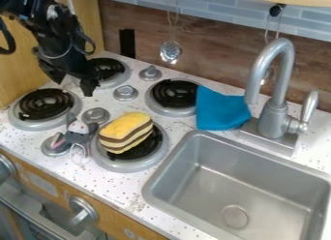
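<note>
At the upper left my gripper (71, 82) hangs open over the stove, between the two left burners, with nothing between its fingers. A yellow, brown-striped toy cake slice (125, 131) rests on the front right burner (159, 153). Just left of it a grey plush mouse (79, 132) lies among the metal knobs. A blue cloth (220, 110) is spread on the counter between the back right burner (173, 95) and the faucet (277, 111). The gripper is above and left of the mouse and the cake, touching neither.
A metal sink (249, 186) takes up the lower right. Short metal knobs (125, 93) stand between the burners. Utensils, one a metal strainer (171, 51), hang at the back wall. A wooden panel (19, 69) borders the stove's left side.
</note>
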Tool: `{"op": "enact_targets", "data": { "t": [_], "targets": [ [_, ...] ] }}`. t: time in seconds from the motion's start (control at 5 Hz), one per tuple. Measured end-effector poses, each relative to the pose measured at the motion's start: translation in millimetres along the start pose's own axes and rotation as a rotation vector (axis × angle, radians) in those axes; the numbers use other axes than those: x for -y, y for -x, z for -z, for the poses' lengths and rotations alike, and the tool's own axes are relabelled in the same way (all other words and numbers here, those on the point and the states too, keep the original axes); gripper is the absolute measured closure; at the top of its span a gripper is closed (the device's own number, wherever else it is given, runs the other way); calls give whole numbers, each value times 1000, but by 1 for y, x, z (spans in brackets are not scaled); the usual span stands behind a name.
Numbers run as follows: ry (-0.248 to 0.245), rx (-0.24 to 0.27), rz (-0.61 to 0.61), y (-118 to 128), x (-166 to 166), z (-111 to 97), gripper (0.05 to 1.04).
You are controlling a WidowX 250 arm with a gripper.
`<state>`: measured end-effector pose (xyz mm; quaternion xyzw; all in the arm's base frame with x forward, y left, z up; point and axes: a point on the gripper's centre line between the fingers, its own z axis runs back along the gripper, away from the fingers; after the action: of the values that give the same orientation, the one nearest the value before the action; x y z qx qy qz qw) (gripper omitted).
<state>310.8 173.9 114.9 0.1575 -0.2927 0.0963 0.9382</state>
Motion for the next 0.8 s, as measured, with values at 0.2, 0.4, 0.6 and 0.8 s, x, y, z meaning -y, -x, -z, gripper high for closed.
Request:
{"op": "enact_targets", "data": {
  "t": [0.2,0.4,0.6,0.8],
  "targets": [
    [12,-28,7,7,5,6,81],
    [53,-22,39,-3,27,4,81],
    [104,1,79,-20,55,-4,81],
    [159,47,94,-37,82,-13,81]
  ]
}}
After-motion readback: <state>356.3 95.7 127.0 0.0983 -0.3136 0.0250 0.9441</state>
